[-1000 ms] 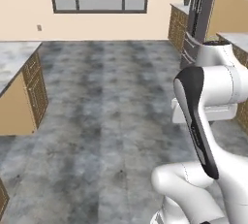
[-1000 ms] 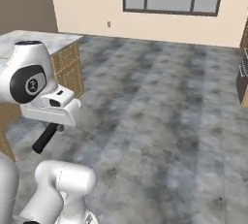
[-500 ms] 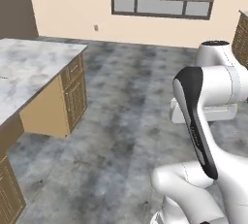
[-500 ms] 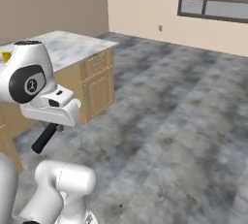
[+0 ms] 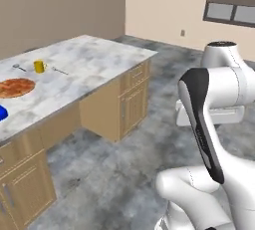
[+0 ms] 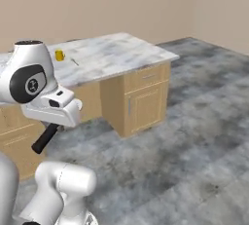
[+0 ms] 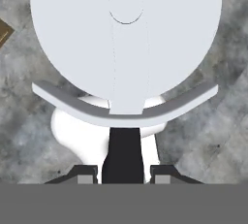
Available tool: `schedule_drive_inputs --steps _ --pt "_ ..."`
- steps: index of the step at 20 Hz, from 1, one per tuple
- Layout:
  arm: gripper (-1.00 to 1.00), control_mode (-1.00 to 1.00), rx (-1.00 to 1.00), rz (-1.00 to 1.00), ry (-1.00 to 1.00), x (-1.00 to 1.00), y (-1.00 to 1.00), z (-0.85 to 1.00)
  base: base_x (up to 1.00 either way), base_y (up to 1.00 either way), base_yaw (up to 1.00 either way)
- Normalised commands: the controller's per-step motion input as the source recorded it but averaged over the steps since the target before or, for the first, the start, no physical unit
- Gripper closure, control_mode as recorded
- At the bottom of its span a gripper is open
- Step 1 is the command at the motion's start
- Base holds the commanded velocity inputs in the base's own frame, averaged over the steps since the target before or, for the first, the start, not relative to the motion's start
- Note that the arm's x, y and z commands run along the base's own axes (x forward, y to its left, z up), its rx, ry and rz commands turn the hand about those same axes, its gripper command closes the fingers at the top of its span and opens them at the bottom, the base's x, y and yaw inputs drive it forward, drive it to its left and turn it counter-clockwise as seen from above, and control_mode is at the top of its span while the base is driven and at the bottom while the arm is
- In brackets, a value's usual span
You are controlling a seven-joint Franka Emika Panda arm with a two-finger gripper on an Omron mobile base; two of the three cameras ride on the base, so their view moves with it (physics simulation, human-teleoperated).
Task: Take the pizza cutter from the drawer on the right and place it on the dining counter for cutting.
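Jaws clamped on the pizza cutter, its black handle sticking out below the hand. Tabletop of the dining counter lies at ten o'clock; carry level, set down near the pizza.

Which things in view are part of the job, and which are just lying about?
Job:
- pizza cutter, black handle clamped in the gripper
- dining counter

Lying about:
- pizza
- yellow mug
- blue dish at the counter's near edge
- small utensils beside the mug
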Motion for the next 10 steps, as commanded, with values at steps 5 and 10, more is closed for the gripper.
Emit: schedule_drive_inputs --steps 5,10 --pt "1.00 1.00 0.00 0.00 0.00 0.00 0.00 0.00 0.78 -0.05 0.79" --pt "1.00 1.00 0.00 0.00 0.00 0.00 0.00 0.00 0.75 -0.12 0.77"
